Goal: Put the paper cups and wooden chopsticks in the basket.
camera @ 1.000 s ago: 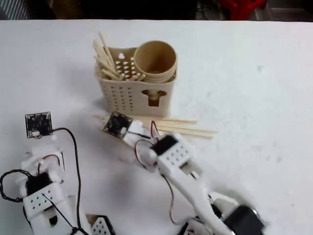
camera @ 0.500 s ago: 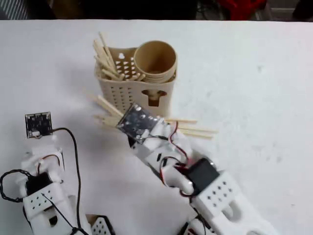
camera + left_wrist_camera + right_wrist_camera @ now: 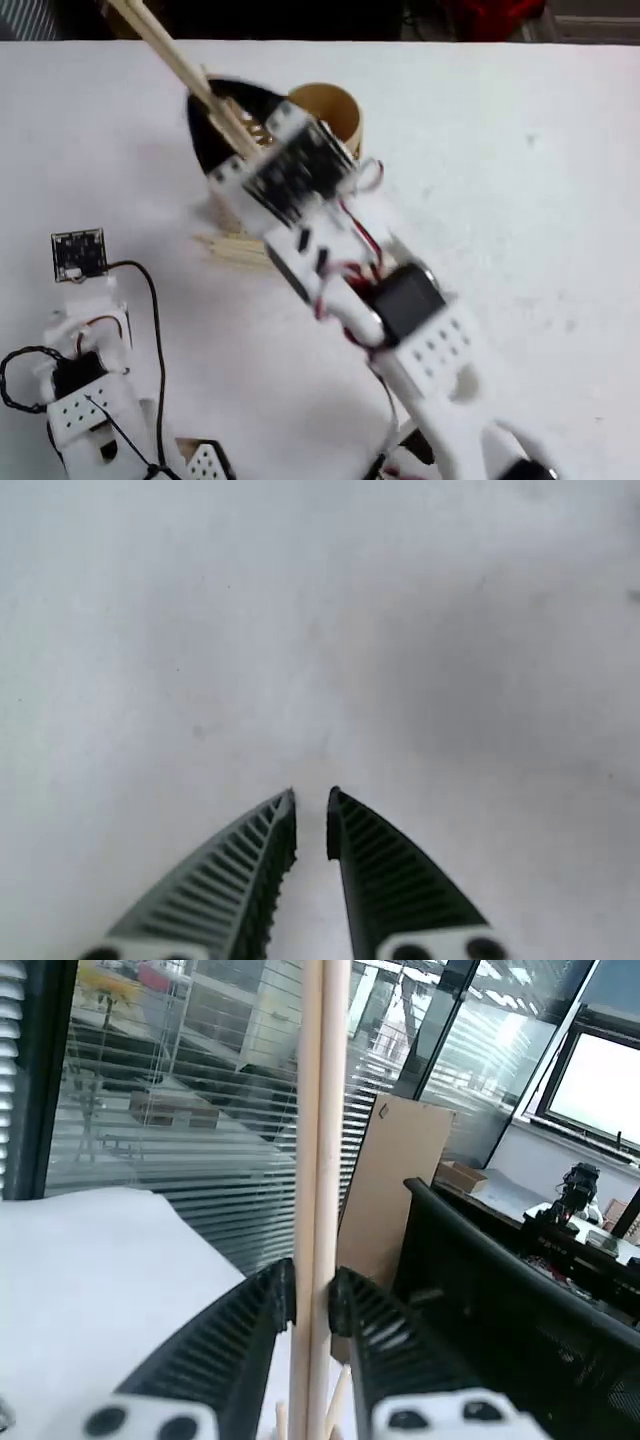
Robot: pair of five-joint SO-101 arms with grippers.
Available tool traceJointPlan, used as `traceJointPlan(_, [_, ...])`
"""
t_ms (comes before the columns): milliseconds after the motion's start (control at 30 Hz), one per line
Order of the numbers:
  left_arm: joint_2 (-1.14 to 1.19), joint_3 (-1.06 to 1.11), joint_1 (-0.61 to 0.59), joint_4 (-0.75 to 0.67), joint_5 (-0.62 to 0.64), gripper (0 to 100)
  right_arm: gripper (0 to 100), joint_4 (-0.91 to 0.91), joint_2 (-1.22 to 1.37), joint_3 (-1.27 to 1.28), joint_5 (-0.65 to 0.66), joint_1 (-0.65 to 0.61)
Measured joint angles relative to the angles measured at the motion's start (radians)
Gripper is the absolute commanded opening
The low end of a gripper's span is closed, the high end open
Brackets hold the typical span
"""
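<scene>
From the high view, my right gripper (image 3: pixel 238 138) hangs above the beige perforated plastic basket (image 3: pixel 222 210), clamped on a pair of pale wooden chopsticks (image 3: pixel 165 45). They slant up and away from its tips, past the far edge of the white desk (image 3: pixel 520 180). A tan paper cup (image 3: pixel 335 105) stands in the basket just beside the gripper. Loose wooden chopsticks (image 3: pixel 232 248) lie on the desk below it, against the basket's near wall.

In the left wrist view, my left gripper (image 3: pixel 311 795) sits low over the bare desk (image 3: pixel 300 630), its jaws a narrow slit apart with nothing between them.

In the right wrist view, my right gripper (image 3: pixel 312 1290) pinches the pair of chopsticks (image 3: pixel 322 1140), which runs straight out beyond the fingertips.
</scene>
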Motion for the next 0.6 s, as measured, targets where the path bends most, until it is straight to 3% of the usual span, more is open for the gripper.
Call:
traceJointPlan(300, [0.0, 0.0, 0.0, 0.0, 0.0, 8, 1.8, -0.092, 0.313, -0.247, 0.0, 0.021])
traceJointPlan(433, [0.0, 0.0, 0.0, 0.0, 0.0, 8, 1.8, -0.193, 0.377, -0.227, -0.005, 0.058])
traceJointPlan(600, [0.0, 0.0, 0.0, 0.0, 0.0, 8, 1.8, -0.361, 0.387, -0.029, -0.083, 0.095])
